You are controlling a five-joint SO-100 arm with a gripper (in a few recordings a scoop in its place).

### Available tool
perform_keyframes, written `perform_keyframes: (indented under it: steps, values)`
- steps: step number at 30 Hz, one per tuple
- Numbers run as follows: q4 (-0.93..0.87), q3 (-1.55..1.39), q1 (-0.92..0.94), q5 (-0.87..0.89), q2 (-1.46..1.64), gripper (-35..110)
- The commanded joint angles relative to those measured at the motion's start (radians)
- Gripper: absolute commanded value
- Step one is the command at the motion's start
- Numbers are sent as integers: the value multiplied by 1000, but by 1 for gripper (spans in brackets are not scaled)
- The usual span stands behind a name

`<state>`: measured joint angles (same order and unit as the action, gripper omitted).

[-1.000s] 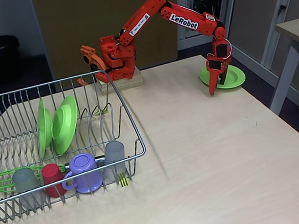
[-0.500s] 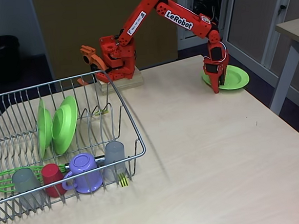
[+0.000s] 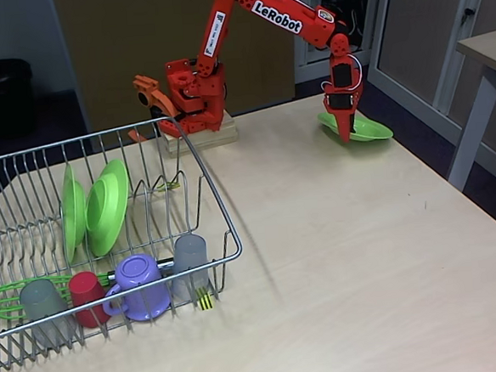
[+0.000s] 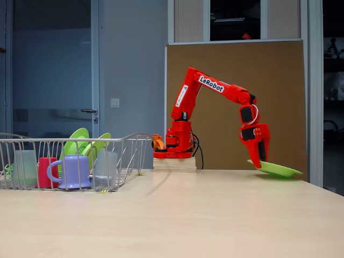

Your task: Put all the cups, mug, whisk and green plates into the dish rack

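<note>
Red two-finger end effector [image 3: 344, 132] pinched on near rim of the third round lime-green plastic plate [image 3: 361, 128]; plate is off the counter [image 3: 338, 256], tilted, hanging from the rim (side fixed view [image 4: 274, 169] shows a gap under it). Step in hand, as I judge: carry plate to big silver wire dish rack [image 3: 218, 207] at left. To do well: keep grip firm, rim hold is thin so plate may swing/slip; lift higher than rack's wall before crossing, turn plate edge-on, drop into a free prong slot beside the two green plates [image 3: 96, 207] already standing. In the rack's front row: lavender handled mug [image 3: 139, 285], red cup [image 3: 87, 297], two grey translucent cups [image 3: 189, 260], green-wire whisk [image 3: 9, 296]. Avoid knocking those. Counter between is bare.
</note>
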<state>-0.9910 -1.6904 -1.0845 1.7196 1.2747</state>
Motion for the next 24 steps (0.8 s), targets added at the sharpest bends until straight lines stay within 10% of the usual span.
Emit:
perform_keyframes:
  steps: [1,24]
  values:
    - [-152,29,52,-118,115,0]
    - [-810,641,422,-635,101,0]
